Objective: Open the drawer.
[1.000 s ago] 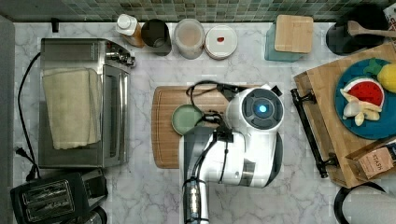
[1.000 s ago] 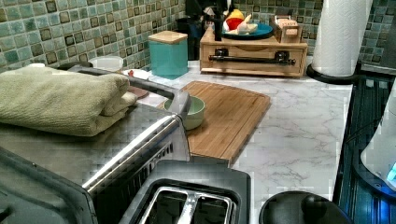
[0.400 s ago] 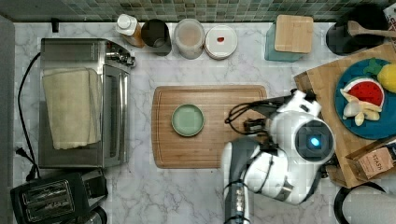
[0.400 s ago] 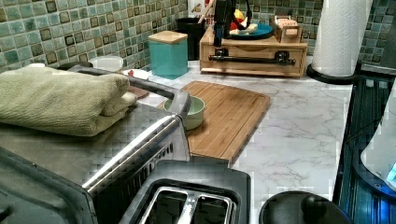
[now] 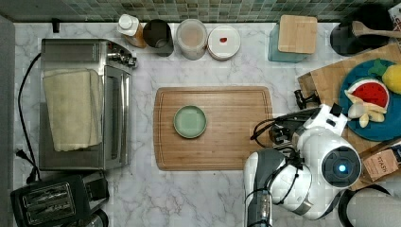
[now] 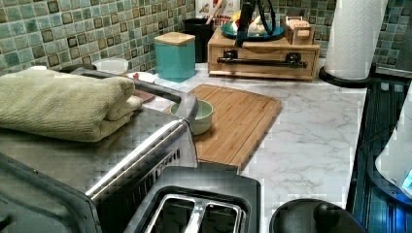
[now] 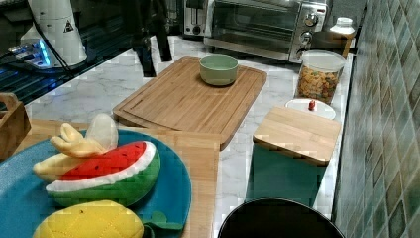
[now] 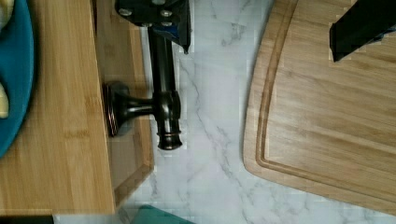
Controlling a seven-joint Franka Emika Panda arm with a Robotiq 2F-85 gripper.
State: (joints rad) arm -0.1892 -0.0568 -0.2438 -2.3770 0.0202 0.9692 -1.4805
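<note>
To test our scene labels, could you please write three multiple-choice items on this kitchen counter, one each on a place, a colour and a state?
1. Where does the small round green bowl sit? A on the grooved bamboo cutting board; B on the toaster oven; C on the counter.
2. What colour is the round plate under the toy fruit? A white; B red; C blue.
3. The square wooden lid is: A on the counter; B closing the teal canister; C on the toaster oven.
Answers: A, it stands on the board; C, blue shows around the fruit; B, it lies flat atop the canister.
</note>
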